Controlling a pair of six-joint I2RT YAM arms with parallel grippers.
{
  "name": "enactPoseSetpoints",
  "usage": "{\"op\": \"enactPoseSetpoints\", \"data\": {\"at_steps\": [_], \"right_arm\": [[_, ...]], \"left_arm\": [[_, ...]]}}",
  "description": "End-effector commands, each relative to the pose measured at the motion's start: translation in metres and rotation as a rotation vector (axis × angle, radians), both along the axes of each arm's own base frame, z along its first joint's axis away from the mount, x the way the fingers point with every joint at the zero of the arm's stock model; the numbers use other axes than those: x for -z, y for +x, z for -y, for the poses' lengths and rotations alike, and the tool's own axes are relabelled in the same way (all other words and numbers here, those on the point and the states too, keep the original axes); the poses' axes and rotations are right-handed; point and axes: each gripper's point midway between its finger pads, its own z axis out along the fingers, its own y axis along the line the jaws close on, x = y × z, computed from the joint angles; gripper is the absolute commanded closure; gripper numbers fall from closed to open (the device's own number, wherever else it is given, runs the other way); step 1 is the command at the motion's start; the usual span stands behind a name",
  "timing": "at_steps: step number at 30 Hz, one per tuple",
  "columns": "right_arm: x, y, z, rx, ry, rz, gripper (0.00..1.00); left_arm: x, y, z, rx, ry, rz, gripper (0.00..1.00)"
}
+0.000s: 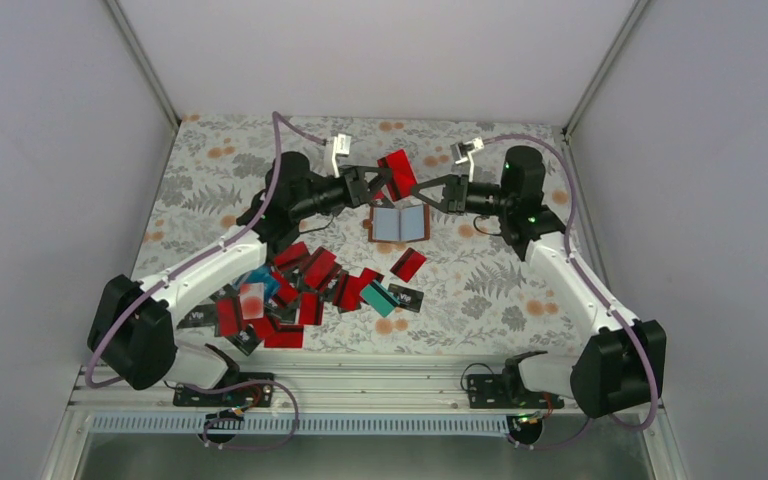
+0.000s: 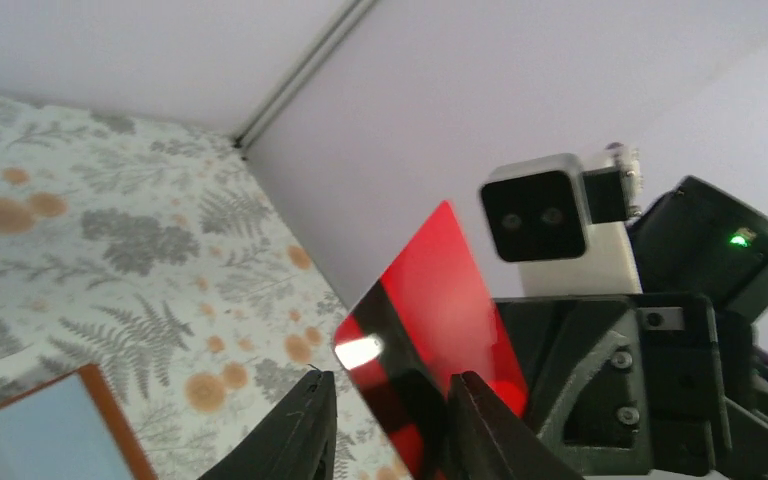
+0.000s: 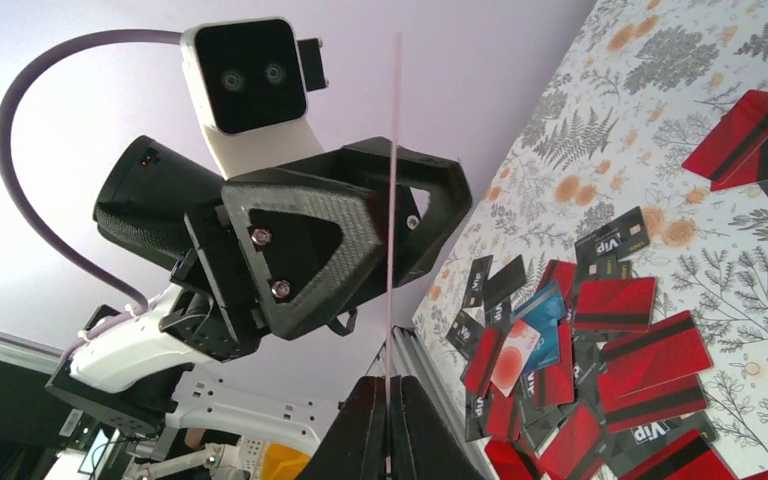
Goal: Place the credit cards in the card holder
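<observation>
Hovering over the middle of the floral-patterned tablecloth (image 1: 480,300), both arms meet at one thin glossy red plastic card (image 1: 397,168). The right gripper (image 3: 390,395) is clamped tight on that red card, which shows up edge-on as a thin line in its wrist view. The left gripper (image 2: 390,390) has a finger on each side of the same card, but honestly I can't tell if it's pinching it or just sitting around it. The small brown leather-like card holder (image 1: 400,222) lies open and flat on the cloth, greyish clear pockets up, at 6 o'clock from the held card. The rest of the credit cards (image 1: 295,295), mostly red and black with a teal and a blue one, are heaped at about 7 o'clock from the holder. One stray card (image 1: 408,263), also red, lies at 6 o'clock just beside it.
</observation>
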Motion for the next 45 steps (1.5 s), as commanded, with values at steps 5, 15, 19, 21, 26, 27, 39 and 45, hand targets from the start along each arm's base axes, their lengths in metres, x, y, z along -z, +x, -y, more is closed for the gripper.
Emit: {"op": "enactPoseSetpoints", "data": {"at_steps": [5, 15, 19, 21, 26, 27, 39, 45], "right_arm": [[-0.023, -0.008, -0.001, -0.061, 0.02, 0.093, 0.96], [-0.033, 0.0, 0.006, -0.043, -0.122, 0.26, 0.4], [-0.034, -0.003, 0.004, -0.068, -0.101, 0.264, 0.44], [-0.033, -0.005, 0.004, -0.082, -0.098, 0.264, 0.46], [-0.024, -0.006, 0.003, -0.102, -0.095, 0.241, 0.54], [-0.023, -0.006, 0.003, -0.104, -0.095, 0.239, 0.56], [-0.013, -0.015, 0.002, -0.127, -0.075, 0.215, 0.77], [-0.01, -0.019, 0.001, -0.142, -0.063, 0.209, 0.85]], "left_arm": [[-0.037, -0.017, 0.012, 0.14, -0.092, 0.135, 0.97], [-0.034, -0.033, 0.015, 0.22, -0.037, 0.147, 0.98], [-0.035, -0.041, 0.018, 0.276, -0.015, 0.15, 0.98], [-0.031, -0.042, 0.02, 0.293, 0.004, 0.143, 0.98], [-0.032, -0.043, 0.022, 0.307, 0.003, 0.138, 0.98], [-0.032, -0.042, 0.022, 0.308, 0.002, 0.136, 0.98], [-0.03, -0.042, 0.023, 0.313, 0.003, 0.107, 0.98], [-0.029, -0.04, 0.024, 0.314, -0.008, 0.103, 0.98]]}}
